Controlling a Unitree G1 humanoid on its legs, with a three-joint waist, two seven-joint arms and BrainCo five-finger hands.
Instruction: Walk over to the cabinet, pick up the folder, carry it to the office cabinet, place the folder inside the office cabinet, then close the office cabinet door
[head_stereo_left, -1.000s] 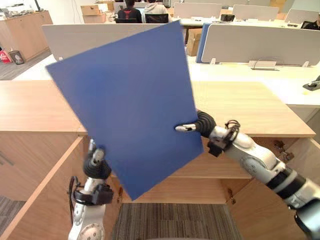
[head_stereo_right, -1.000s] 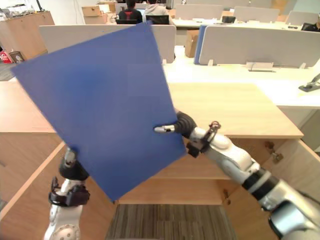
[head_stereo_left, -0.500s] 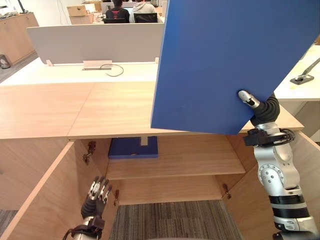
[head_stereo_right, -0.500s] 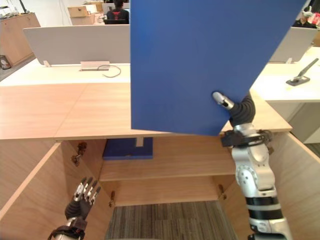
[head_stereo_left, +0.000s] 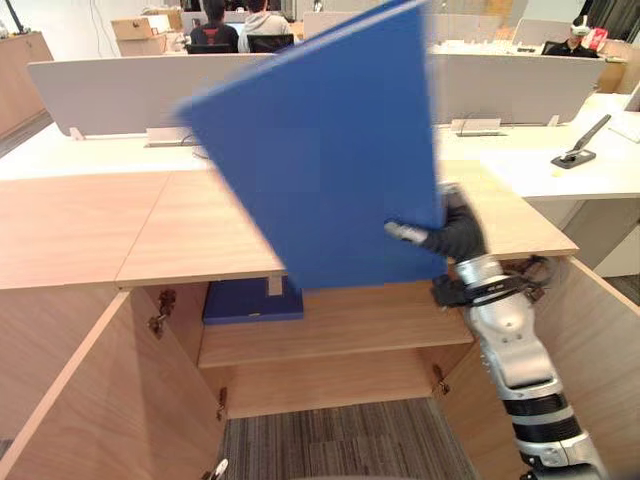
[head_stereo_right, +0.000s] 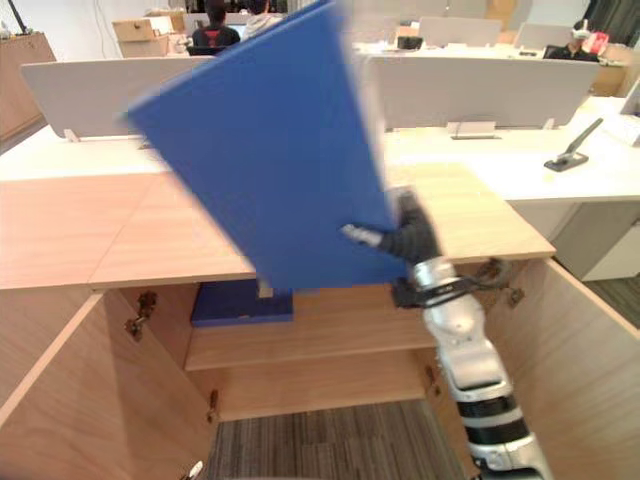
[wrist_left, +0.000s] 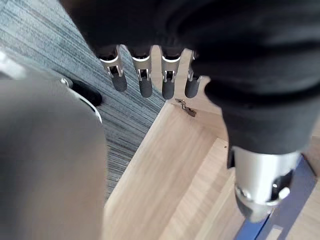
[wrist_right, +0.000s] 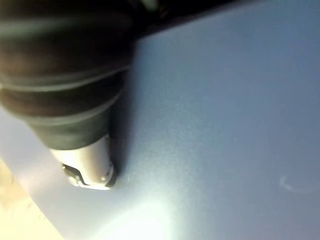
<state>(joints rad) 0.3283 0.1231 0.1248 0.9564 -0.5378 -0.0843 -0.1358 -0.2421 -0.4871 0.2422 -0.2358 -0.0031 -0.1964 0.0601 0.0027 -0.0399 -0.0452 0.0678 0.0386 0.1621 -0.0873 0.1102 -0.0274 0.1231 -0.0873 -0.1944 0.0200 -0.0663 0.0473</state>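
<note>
Gripping the blue folder (head_stereo_left: 330, 150) near its lower right corner, the right robot hand (head_stereo_left: 452, 236) holds it in the air in the left eye view. The folder is tilted, in front of the open office cabinet (head_stereo_left: 90, 215). The thumb lies across the folder's near face, and the rest of the robot hand is behind the sheet. The folder's lower edge hangs over the front edge of the cabinet's wooden top. The left door (head_stereo_left: 110, 400) and the right door (head_stereo_left: 600, 340) both stand open. On the upper shelf (head_stereo_left: 340, 325), at its left end, sits a second blue item (head_stereo_left: 250, 300). Behind the cabinet runs a white counter (head_stereo_left: 80, 155) with grey dividers (head_stereo_left: 110, 85), and people (head_stereo_left: 215, 25) sit far back.

The right eye view gives the same scene, with the folder clear of the shelf and not yet inside the cabinet.

In the left wrist view, the left robot hand (wrist_left: 170, 75) hangs with its fingers straight and apart, holding nothing. It is above grey carpet (wrist_left: 60, 60) and pale wood panels of the cabinet, where a metal hinge (wrist_left: 186, 107) shows. A strip of blue shows just past the thumb (wrist_left: 260, 185).

In the right wrist view, the right thumb (wrist_right: 90, 165) presses flat on the folder's blue face, clamping the sheet.
</note>
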